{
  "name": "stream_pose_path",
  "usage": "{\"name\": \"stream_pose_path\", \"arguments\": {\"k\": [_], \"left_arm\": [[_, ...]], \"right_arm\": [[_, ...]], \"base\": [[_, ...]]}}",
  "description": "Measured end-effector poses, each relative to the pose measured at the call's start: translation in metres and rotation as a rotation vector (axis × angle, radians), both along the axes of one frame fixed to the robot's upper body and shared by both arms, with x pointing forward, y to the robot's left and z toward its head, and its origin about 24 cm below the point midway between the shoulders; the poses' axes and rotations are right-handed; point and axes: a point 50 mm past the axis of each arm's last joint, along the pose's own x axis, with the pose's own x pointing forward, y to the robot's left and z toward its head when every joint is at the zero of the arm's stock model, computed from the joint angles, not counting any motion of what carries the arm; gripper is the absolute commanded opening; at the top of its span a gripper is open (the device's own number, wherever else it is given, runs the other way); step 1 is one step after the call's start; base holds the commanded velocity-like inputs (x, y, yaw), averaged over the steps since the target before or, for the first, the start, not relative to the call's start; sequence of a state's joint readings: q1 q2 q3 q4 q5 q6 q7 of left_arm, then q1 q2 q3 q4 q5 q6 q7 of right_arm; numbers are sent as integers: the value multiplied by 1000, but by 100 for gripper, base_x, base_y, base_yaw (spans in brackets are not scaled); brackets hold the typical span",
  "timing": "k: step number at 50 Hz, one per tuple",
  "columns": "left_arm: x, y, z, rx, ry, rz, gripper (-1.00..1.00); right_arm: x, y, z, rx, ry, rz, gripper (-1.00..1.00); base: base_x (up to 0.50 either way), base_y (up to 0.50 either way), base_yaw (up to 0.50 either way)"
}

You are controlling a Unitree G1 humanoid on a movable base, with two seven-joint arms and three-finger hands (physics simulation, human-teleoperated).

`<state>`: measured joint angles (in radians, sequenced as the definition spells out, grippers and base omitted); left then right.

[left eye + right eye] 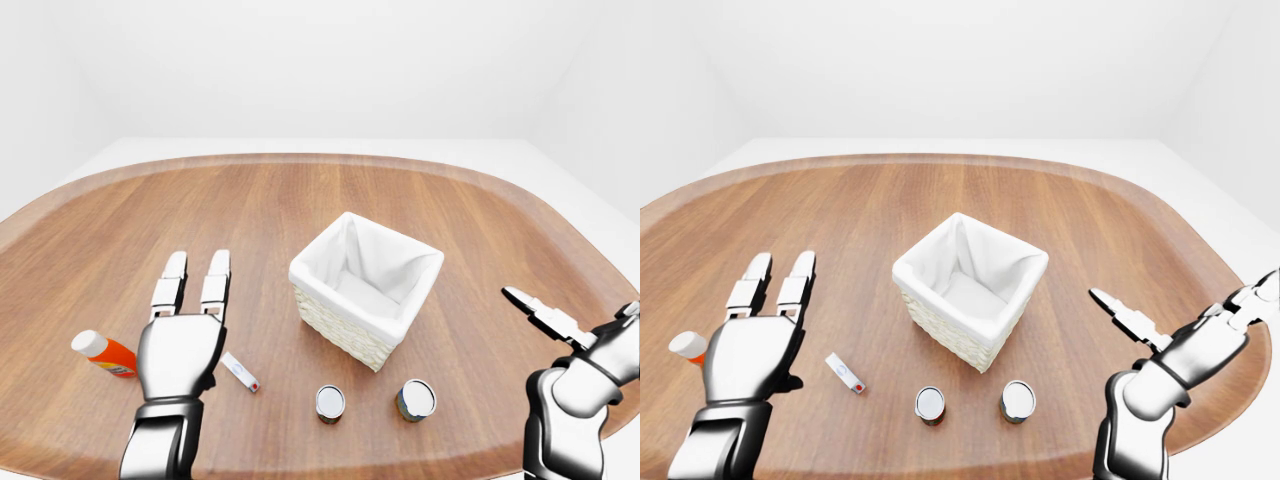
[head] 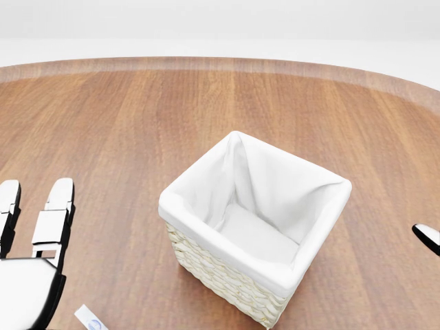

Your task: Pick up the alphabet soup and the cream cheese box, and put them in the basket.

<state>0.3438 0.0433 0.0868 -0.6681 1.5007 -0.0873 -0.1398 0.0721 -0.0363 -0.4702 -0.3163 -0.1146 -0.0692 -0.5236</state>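
Note:
The wicker basket (image 1: pixel 338 333) with a white cloth lining stands empty at the middle of the round wooden table. Two upright cans (image 1: pixel 330 402) (image 1: pixel 416 399) stand below it in the left-eye view; I cannot tell which is the alphabet soup. A small flat white box (image 1: pixel 240 371), probably the cream cheese, lies left of the cans. My left hand (image 1: pixel 197 275) hovers open over the table just left of that box, fingers pointing up the view and holding nothing. My right hand (image 1: pixel 556 324) is open at the right, well away from the basket.
An orange bottle with a white cap (image 1: pixel 103 352) lies on its side left of my left hand. The table's curved edge (image 1: pixel 300 158) runs along the top of the view. Bare wood lies between the basket and both hands.

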Motion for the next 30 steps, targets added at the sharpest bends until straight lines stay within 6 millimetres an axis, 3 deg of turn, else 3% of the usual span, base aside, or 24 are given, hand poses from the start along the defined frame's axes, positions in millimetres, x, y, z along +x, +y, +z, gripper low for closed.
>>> {"name": "stream_pose_path", "arguments": {"k": [14,30], "left_arm": [[-5,3,-20,24,49,20,100],[0,-10,-57,79,131,-62,100]], "right_arm": [[0,0,0,-1,2,-1,100],[0,0,0,-4,4,-1,100]], "base": [[0,0,0],[0,0,0]]}}
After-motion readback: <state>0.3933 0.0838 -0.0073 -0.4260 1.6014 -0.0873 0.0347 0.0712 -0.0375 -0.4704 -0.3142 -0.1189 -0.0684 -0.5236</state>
